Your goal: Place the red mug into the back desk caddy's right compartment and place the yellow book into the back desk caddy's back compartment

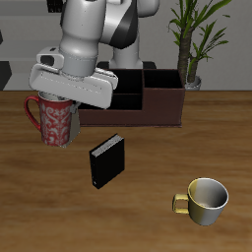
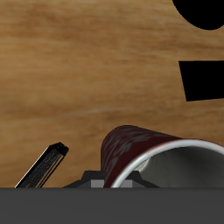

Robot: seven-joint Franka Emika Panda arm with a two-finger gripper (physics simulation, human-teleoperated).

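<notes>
The red mug [image 1: 51, 120] is held upright above the table, some way out from one end of the back desk caddy [image 1: 162, 106]. My gripper [image 1: 62, 101] hangs right over the mug's rim, and the hand's body hides the fingers. In the wrist view the red mug [image 2: 144, 149] fills the space just in front of the gripper [image 2: 112, 182], with its grey inside showing. How the fingers grip the mug does not show. The yellow book is out of view.
A black book [image 1: 106, 161] stands on the table's middle and also shows in the wrist view as the black book [image 2: 42, 168]. A yellow-gold mug [image 1: 203, 200] sits near the front edge. A potted plant [image 1: 194, 44] stands behind the caddy.
</notes>
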